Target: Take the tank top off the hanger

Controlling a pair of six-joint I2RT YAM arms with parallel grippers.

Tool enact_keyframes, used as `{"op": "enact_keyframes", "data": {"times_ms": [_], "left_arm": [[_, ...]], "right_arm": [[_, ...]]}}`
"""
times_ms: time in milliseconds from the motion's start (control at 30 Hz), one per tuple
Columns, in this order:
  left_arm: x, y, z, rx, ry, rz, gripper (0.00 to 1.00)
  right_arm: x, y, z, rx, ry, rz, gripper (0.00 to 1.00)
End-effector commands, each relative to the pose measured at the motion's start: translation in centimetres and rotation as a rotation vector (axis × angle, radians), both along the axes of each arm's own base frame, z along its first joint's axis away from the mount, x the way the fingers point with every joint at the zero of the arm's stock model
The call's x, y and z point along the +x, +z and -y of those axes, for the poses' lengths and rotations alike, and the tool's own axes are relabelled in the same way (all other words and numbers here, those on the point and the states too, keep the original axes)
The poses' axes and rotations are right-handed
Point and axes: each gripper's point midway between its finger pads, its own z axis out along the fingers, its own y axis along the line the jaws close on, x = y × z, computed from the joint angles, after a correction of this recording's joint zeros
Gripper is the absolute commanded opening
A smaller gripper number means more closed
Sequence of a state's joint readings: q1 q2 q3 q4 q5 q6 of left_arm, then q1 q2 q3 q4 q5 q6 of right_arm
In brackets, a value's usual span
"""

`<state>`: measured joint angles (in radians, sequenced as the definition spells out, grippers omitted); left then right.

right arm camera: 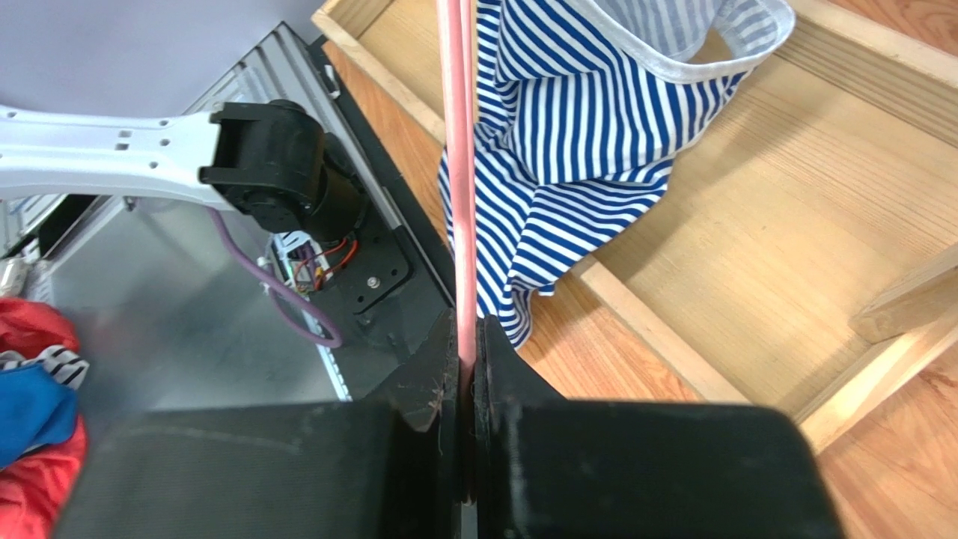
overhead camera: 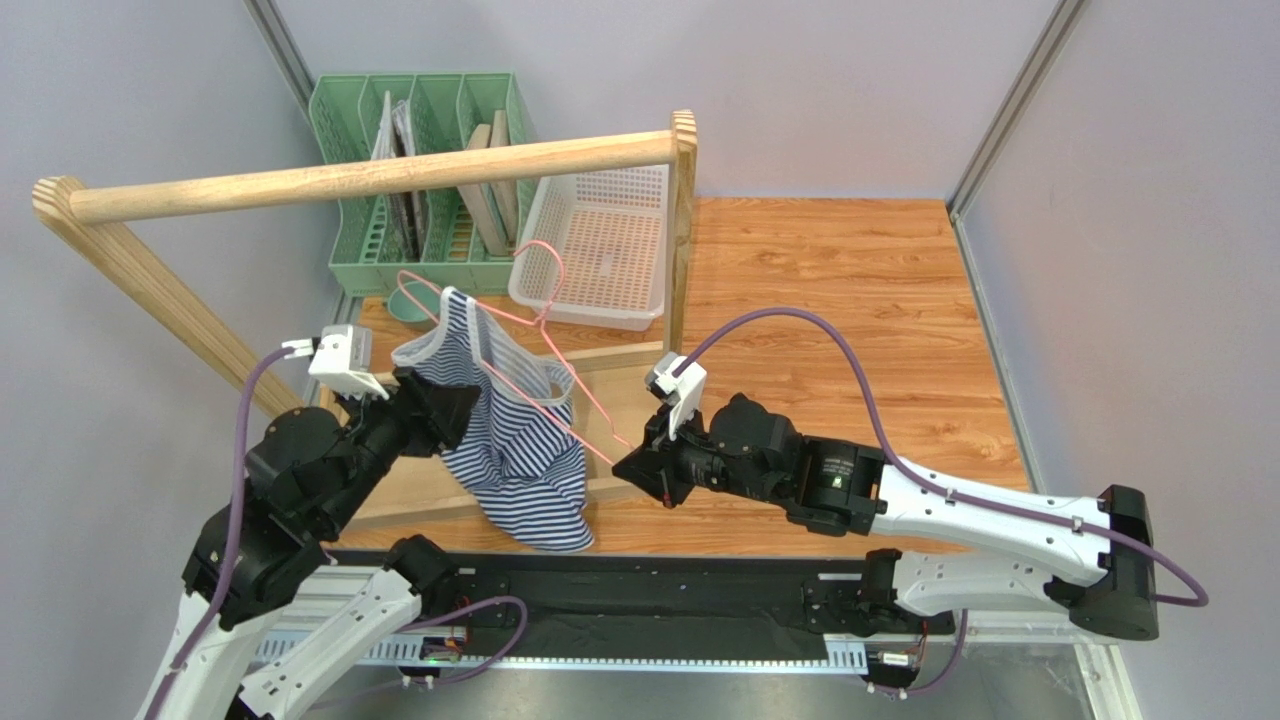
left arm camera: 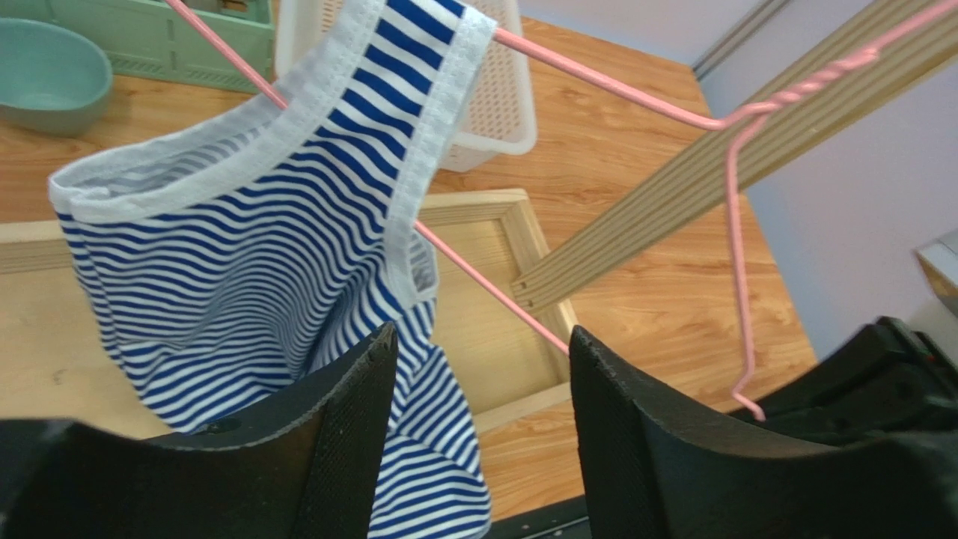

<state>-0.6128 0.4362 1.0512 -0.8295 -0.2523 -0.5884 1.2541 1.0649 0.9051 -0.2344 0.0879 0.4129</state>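
Top view: the navy-and-white striped fabric tank top hangs toward the table's near-left corner, above a shallow light-wood tray. It is bunched on one arm of the thin pink wire hanger, between the left gripper and the right gripper.

Left wrist view: the pincer's fingers stand apart, cloth draped just beside one finger. A strap remains looped over the wire.

Right wrist view: the jaws are clamped on the hanger's wire.

Judging from this, removal is only partly done, with the last strap left to slip off. No writing is readable.
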Motion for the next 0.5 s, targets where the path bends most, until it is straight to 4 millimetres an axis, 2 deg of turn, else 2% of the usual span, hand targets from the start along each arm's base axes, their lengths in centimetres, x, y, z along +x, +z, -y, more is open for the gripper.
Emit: {"op": "enact_keyframes", "data": {"times_ms": [0, 200, 467], "left_arm": [[2.0, 0.3, -0.5, 0.224, 0.002, 0.027, 0.68], [4.1, 0.8, -0.4, 0.309, 0.035, 0.011, 0.68], [5.8, 0.9, -1.0, 0.319, 0.130, -0.002, 0.57]], "right_arm": [[-0.8, 2.6, -0.4, 0.097, 0.043, 0.011, 0.00], [-1.2, 2.6, -0.5, 0.103, 0.062, -0.001, 0.00], [-1.4, 3.1, -0.1, 0.121, 0.068, 0.003, 0.00]]}}
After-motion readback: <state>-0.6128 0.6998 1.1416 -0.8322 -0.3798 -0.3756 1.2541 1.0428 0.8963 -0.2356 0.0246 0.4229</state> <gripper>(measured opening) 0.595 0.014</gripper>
